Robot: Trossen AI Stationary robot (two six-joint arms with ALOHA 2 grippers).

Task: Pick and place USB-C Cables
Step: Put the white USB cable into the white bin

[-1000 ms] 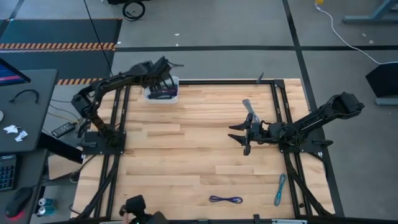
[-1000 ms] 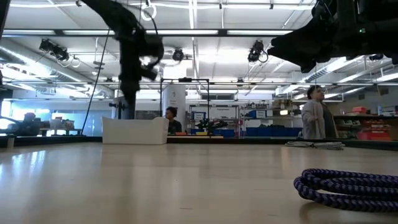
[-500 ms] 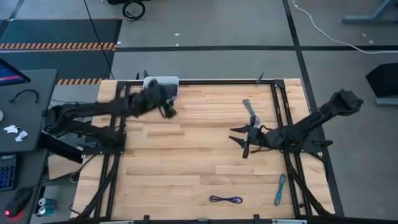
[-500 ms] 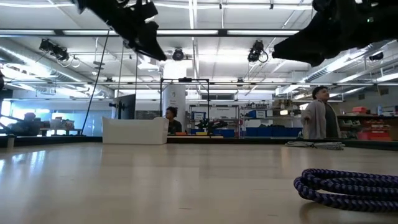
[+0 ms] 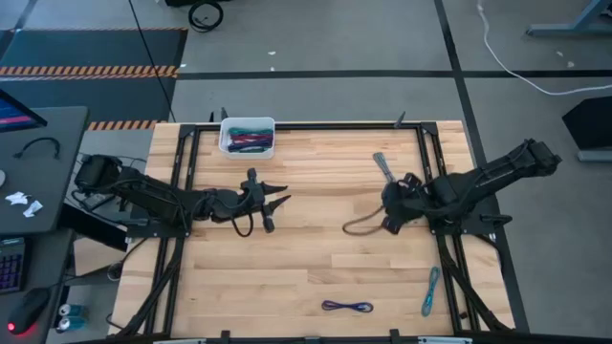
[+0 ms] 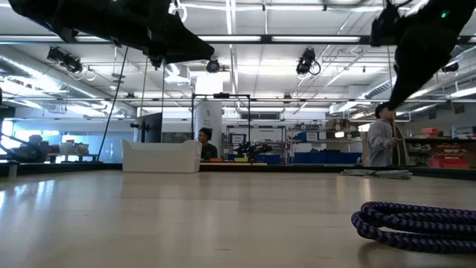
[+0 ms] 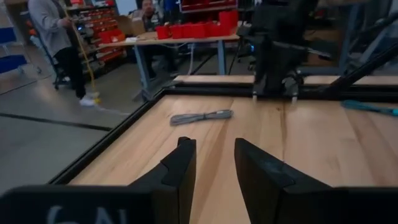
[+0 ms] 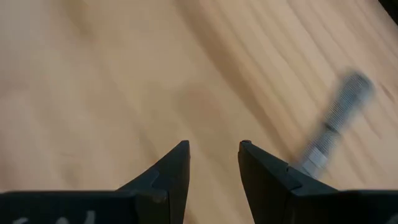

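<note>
grey cable (image 5: 383,168) at 12 o'clock of right gripper (image 8: 213,155), fingers narrowly parted, empty: light, limp, likely best pinched mid-bundle. left gripper (image 5: 272,203) waits, open.

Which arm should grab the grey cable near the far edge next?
Right. The open right gripper hovers just in front of the slim grey cable bundle. The left gripper, also open, sits mid-table, clearly farther from it, nearer the white bin.

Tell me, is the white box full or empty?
Not empty. The white box at the table's far edge holds several colourful cables, maroon, green and teal, seen from above. How full it is, I cannot tell.
</note>
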